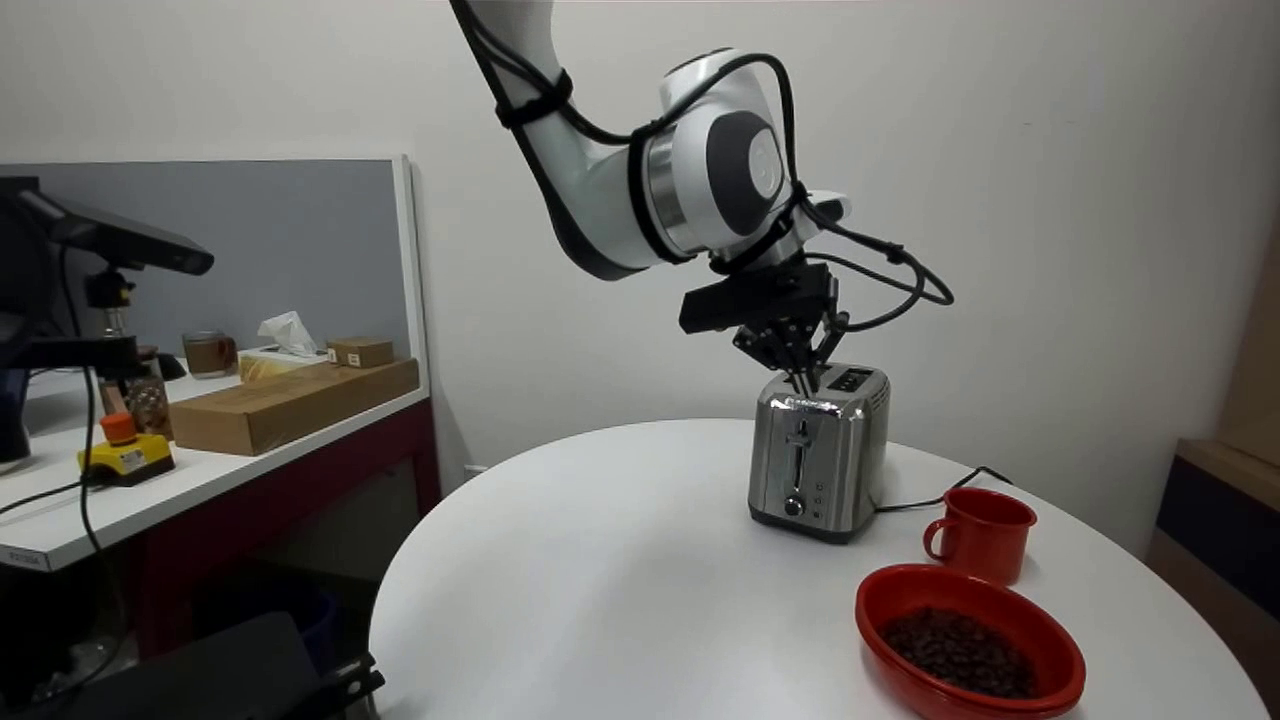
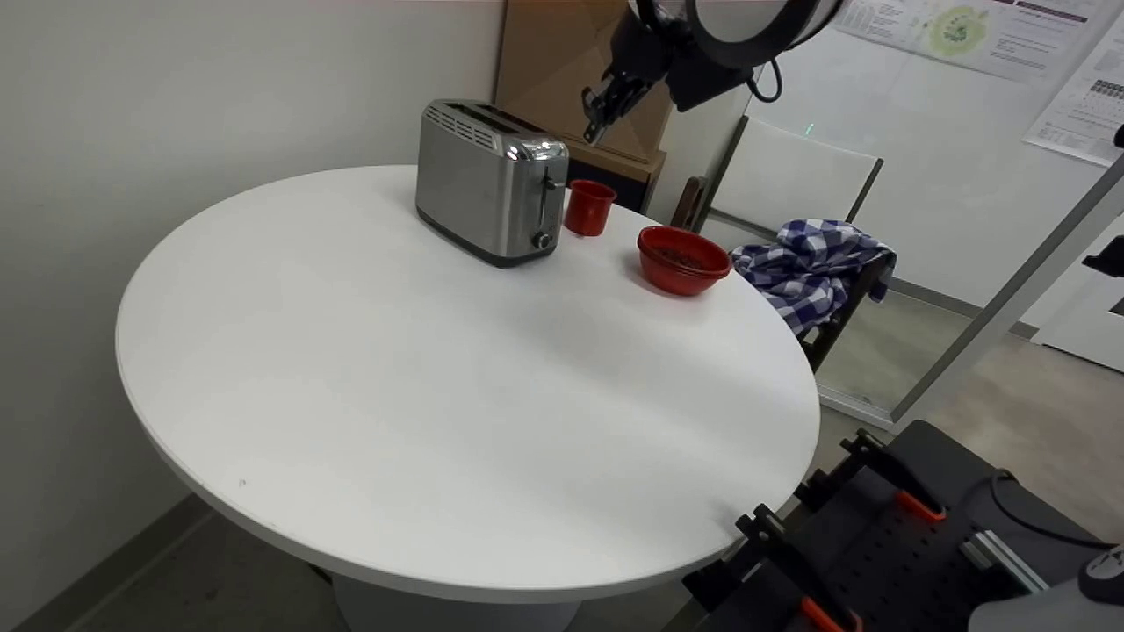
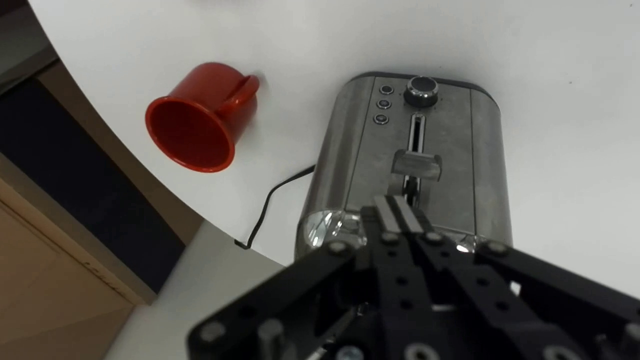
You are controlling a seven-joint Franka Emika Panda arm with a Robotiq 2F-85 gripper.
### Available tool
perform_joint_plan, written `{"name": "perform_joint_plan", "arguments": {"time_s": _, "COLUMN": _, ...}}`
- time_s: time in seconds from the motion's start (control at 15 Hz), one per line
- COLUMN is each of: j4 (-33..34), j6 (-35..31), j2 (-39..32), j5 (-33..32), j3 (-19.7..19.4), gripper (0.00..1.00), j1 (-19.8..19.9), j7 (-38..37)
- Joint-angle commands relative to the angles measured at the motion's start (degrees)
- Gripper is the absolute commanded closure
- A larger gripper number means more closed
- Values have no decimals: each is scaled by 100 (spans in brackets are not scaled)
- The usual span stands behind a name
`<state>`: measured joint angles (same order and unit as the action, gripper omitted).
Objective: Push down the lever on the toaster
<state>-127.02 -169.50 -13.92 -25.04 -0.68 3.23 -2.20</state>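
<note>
A silver toaster [image 1: 845, 450] stands upright on the white round table; it also shows in an exterior view [image 2: 465, 175] and the wrist view [image 3: 450, 140]. Its lever [image 3: 416, 165] is near the upper end of the front slot, above a round knob [image 3: 421, 91]; the lever also shows in both exterior views [image 1: 798, 437] [image 2: 553, 183]. My gripper [image 3: 397, 214] is shut, with its fingertips close together and nothing between them. In both exterior views, the gripper [image 1: 804, 384] [image 2: 594, 133] points down, higher than the lever and apart from it, by the toaster's front top edge.
A red mug [image 1: 985, 535] stands beside the toaster. A red bowl [image 1: 875, 610] with dark contents is nearer the table's edge. A black cord [image 3: 267, 200] runs from the toaster over the table [image 2: 395, 377]. A wall is behind the toaster.
</note>
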Motion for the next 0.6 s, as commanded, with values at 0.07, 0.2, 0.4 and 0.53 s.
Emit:
{"name": "perform_joint_plan", "arguments": {"time_s": 0.07, "j4": 245, "j6": -170, "j2": -463, "j5": 137, "j3": 112, "gripper": 99, "j1": -38, "j7": -156}}
{"name": "perform_joint_plan", "arguments": {"time_s": 0.2, "j4": 384, "j6": -175, "j2": -634, "j5": 87, "j3": 112, "gripper": 99, "j1": -68, "j7": -240}}
{"name": "perform_joint_plan", "arguments": {"time_s": 0.4, "j4": 653, "j6": -196, "j2": -900, "j5": -9, "j3": 35, "gripper": 99, "j1": -142, "j7": -326}}
{"name": "perform_joint_plan", "arguments": {"time_s": 0.53, "j4": 847, "j6": -205, "j2": -1101, "j5": -88, "j3": -45, "gripper": 99, "j1": -193, "j7": -366}}
